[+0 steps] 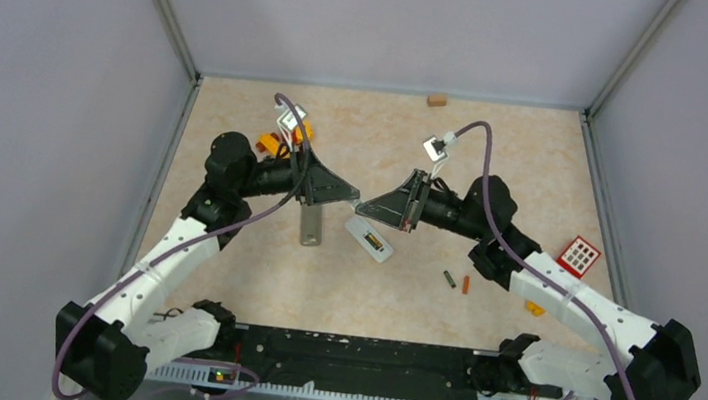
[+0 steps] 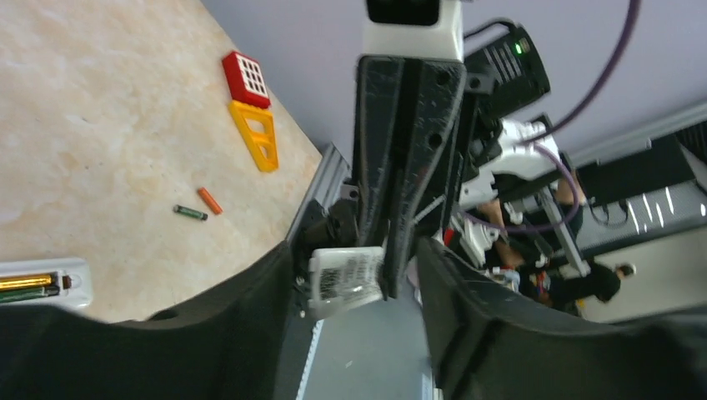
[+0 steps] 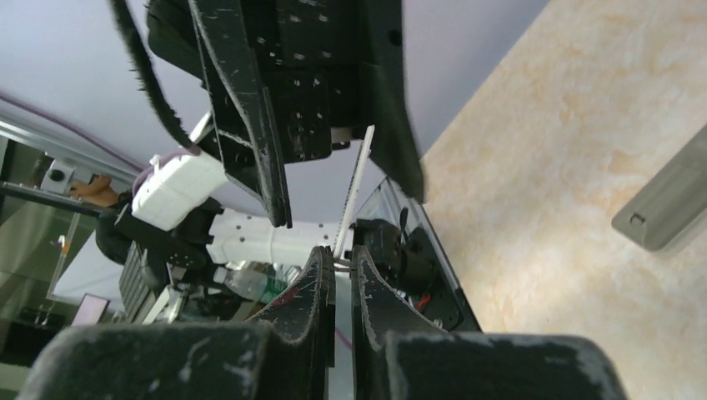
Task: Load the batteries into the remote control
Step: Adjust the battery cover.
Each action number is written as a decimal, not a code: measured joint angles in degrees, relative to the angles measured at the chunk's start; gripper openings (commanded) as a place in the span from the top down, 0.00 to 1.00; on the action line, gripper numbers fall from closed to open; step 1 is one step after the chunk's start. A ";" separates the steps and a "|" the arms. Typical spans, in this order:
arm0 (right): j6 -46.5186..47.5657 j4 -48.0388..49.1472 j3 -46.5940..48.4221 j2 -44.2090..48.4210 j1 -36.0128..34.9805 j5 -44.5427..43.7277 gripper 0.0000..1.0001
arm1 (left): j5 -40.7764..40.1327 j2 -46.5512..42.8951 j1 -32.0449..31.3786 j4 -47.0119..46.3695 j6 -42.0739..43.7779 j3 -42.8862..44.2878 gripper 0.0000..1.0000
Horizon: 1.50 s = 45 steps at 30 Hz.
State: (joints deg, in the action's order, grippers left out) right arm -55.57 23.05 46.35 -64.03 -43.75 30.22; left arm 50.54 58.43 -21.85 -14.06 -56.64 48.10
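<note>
The white remote control point(image 1: 369, 239) lies face down mid-table with its bay open; two batteries point(image 2: 25, 282) sit inside. A dark green battery point(image 1: 448, 279) and an orange one point(image 1: 466, 284) lie loose to its right, also in the left wrist view as the green battery point(image 2: 190, 212) and the orange battery point(image 2: 210, 201). Above the remote the two grippers meet tip to tip. My right gripper point(image 3: 338, 252) is shut on a thin white labelled plate point(image 2: 346, 279). My left gripper point(image 2: 354, 250) stands open around that plate, without touching it.
A grey oblong piece point(image 1: 311, 225) lies left of the remote. A red grid block point(image 1: 579, 255) and a yellow block point(image 1: 534, 307) sit at the right. An orange toy point(image 1: 271, 140) is at the back left and a small brown block point(image 1: 437, 100) by the back wall.
</note>
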 measured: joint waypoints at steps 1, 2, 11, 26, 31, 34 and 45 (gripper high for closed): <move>-0.04 -1.60 0.09 0.20 0.00 0.59 1.00 | 2.12 0.00 0.00 0.46 0.20 0.00 0.49; -0.11 -2.93 0.28 0.22 0.00 1.14 1.00 | 3.67 -0.11 0.00 0.66 0.39 0.00 0.49; -1.27 -6.29 0.31 0.22 0.07 5.03 1.00 | 9.70 -1.03 0.35 2.29 0.72 0.00 0.81; -6.21 5.27 -10.93 6.82 -0.55 -7.13 0.37 | 5.16 -1.68 0.37 -3.39 -5.42 -1.22 1.00; -7.61 11.69 -14.21 8.11 -3.43 -15.04 0.34 | -0.09 -2.40 0.37 -6.62 -9.16 -3.50 1.00; -8.02 14.08 -14.86 8.04 -3.96 -17.97 0.34 | -1.62 -2.36 0.37 -7.63 -10.82 -3.87 1.00; -8.20 17.77 -10.67 0.70 -4.15 -21.11 0.54 | -3.37 -1.51 0.37 -9.31 -13.07 -4.50 1.00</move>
State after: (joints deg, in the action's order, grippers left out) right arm -63.77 40.82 35.68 -63.33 -47.90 9.10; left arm 47.18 56.93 -21.47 -23.38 -69.71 43.59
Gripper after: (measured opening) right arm 0.527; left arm 0.023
